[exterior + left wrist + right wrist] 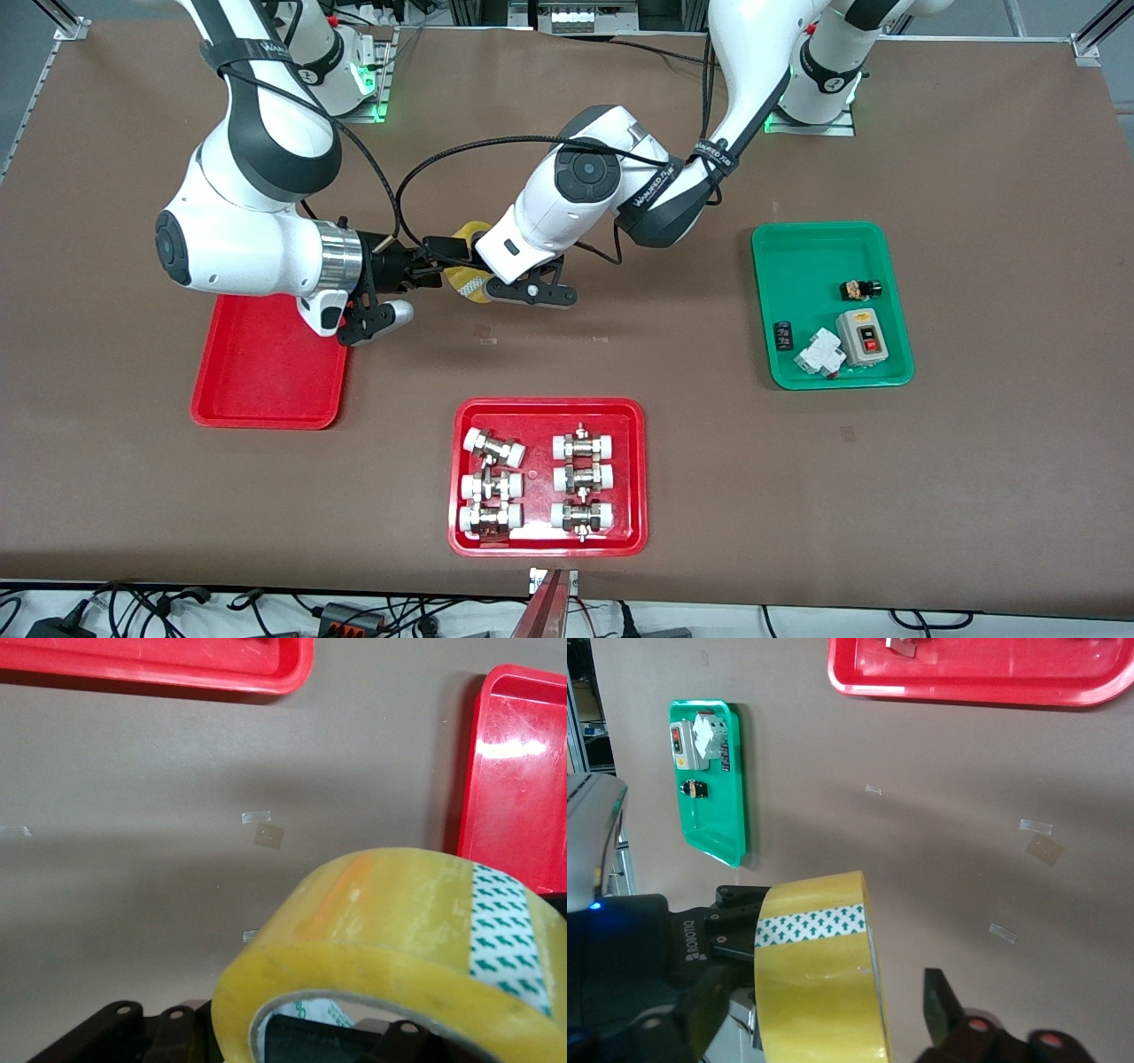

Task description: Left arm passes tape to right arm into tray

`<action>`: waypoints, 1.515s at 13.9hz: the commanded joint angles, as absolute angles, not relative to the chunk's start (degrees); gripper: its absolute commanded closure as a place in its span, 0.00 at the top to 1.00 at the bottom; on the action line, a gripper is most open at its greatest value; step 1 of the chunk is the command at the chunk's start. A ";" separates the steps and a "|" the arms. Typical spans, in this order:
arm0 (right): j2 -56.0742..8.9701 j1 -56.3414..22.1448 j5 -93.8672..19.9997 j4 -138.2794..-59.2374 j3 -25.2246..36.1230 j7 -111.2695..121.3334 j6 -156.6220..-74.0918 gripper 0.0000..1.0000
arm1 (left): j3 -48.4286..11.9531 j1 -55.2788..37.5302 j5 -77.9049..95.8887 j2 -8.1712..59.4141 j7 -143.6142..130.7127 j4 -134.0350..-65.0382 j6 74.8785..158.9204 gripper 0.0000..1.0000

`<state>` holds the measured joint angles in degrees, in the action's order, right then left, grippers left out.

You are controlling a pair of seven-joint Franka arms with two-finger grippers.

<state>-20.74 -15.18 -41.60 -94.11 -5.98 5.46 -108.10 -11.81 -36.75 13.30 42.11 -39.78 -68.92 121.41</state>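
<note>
Over the brown table (620, 372), the left gripper (483, 266) pinches the tape (468, 282), ring axis roughly level, between the right gripper's (438, 259) spread fingers.

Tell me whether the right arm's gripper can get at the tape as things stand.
Probably yes. The tape hangs in the left gripper over bare table, and the right gripper is already at the roll with one finger showing beside it. Nothing else stands between them.
</note>
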 commanded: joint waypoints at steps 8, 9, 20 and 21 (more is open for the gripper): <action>-18.98 -15.38 -41.04 -95.19 -5.80 6.42 -108.90 0.00 | -11.34 -37.18 12.22 42.80 -39.99 -66.62 120.32 0.00; -18.98 -15.38 -41.13 -95.19 -5.80 6.50 -108.98 0.00 | -11.34 -37.09 12.13 42.80 -39.99 -66.62 120.32 0.00; -18.98 -15.38 -40.34 -95.01 -5.80 6.50 -109.16 0.00 | -11.34 -32.26 10.90 40.53 -36.67 -67.59 112.52 1.00; -18.98 -15.38 -40.34 -95.01 -5.80 6.50 -109.16 0.00 | -11.34 -31.39 10.90 40.17 -34.39 -67.59 110.41 1.00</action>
<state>-20.40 -15.34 -40.33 -94.52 -5.96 6.00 -109.71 -11.26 -33.29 12.26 41.58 -37.77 -67.55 115.10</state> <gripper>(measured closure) 0.449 0.000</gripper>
